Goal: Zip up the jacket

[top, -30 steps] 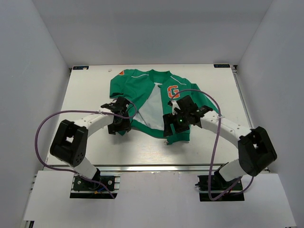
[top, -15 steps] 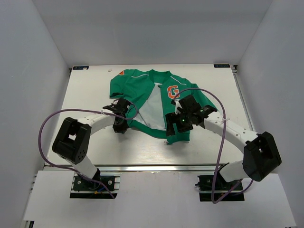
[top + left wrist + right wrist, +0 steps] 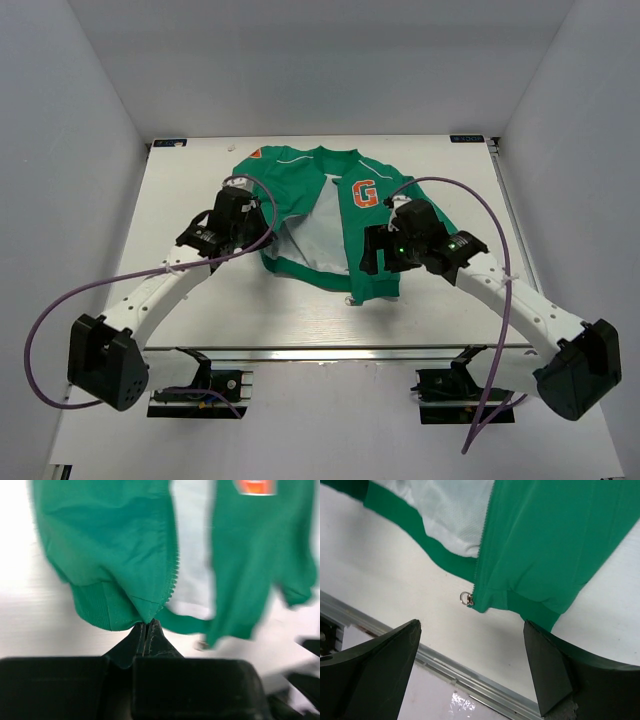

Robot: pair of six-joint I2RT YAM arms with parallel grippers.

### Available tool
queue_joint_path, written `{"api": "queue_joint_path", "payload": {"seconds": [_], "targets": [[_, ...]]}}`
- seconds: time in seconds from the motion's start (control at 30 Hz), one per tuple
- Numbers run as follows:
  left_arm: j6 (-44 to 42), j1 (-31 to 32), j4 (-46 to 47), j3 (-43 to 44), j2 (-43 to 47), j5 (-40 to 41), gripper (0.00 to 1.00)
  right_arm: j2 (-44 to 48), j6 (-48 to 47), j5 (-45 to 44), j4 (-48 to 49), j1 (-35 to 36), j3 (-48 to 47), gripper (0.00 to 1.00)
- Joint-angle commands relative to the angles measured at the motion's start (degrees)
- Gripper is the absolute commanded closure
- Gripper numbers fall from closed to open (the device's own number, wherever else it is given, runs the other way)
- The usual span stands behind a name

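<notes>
The green jacket (image 3: 300, 185) lies unzipped on the white table, with its grey lining (image 3: 320, 230) showing and the orange G patch (image 3: 365, 192) on the right panel. My left gripper (image 3: 147, 625) is shut on the bottom corner of the left front panel (image 3: 148, 611), beside the zipper teeth (image 3: 174, 575). In the top view the left gripper (image 3: 258, 238) sits over that panel. My right gripper (image 3: 470, 665) hangs open above the right panel's hem (image 3: 530, 605), holding nothing. The zipper slider's metal ring (image 3: 466, 598) lies at that hem's corner.
The table's metal front rail (image 3: 470, 677) runs just beyond the right panel's hem. White enclosure walls (image 3: 80, 150) stand on both sides and at the back. Purple cables (image 3: 460, 200) loop from both arms.
My left gripper closed on the left panel's bottom corner and rose, pulling the corner with it. My right gripper shifted right, staying open.
</notes>
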State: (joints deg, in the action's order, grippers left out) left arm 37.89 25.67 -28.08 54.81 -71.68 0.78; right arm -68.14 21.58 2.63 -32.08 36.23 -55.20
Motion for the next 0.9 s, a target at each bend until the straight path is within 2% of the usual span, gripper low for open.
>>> {"api": "queue_joint_path", "payload": {"seconds": [0.0,0.2,0.23,0.37,0.57,0.6,0.67,0.7,0.77,0.8,0.87], "targets": [[1.8,1.1,0.7,3.5,3.0,-10.1,1.00,2.8,3.3,-4.9,1.7,-0.2,0.9,0.12],[5.5,8.2,-1.7,7.1,4.7,-11.9,1.00,6.6,7.9,-5.6,3.5,-0.4,5.0,0.11],[5.8,11.2,-2.1,6.8,4.4,-10.9,1.00,7.4,8.3,-5.4,3.7,-0.5,5.7,0.11],[8.2,17.5,-0.7,-0.5,2.1,-8.3,1.00,8.5,9.4,-5.2,4.5,-0.5,8.9,0.11],[8.9,24.9,1.5,-6.9,-6.4,-7.8,0.98,7.8,9.4,-4.2,5.7,-0.5,11.4,0.11],[8.3,25.4,1.2,-6.7,-7.9,-8.2,0.89,7.4,8.9,-4.0,6.1,-0.5,12.1,0.11],[6.9,27.1,0.8,-6.0,-11.9,-9.6,0.81,6.9,8.5,-3.9,6.8,-0.5,12.6,0.11],[6.1,27.8,-0.3,-5.0,-13.0,-9.4,0.67,6.2,8.0,-3.8,6.9,-0.5,12.7,0.11],[4.5,28.1,-2.6,-3.7,-15.0,-9.1,0.56,5.2,7.4,-3.3,7.0,-0.5,12.6,0.11],[3.8,28.1,-3.5,-2.8,-15.2,-9.0,0.45,5.0,6.5,-3.2,7.2,-0.5,12.4,0.11],[2.1,28.1,-7.2,-1.4,-14.9,-7.2,0.33,4.8,4.7,-3.1,7.1,-0.5,12.2,0.11]]}}
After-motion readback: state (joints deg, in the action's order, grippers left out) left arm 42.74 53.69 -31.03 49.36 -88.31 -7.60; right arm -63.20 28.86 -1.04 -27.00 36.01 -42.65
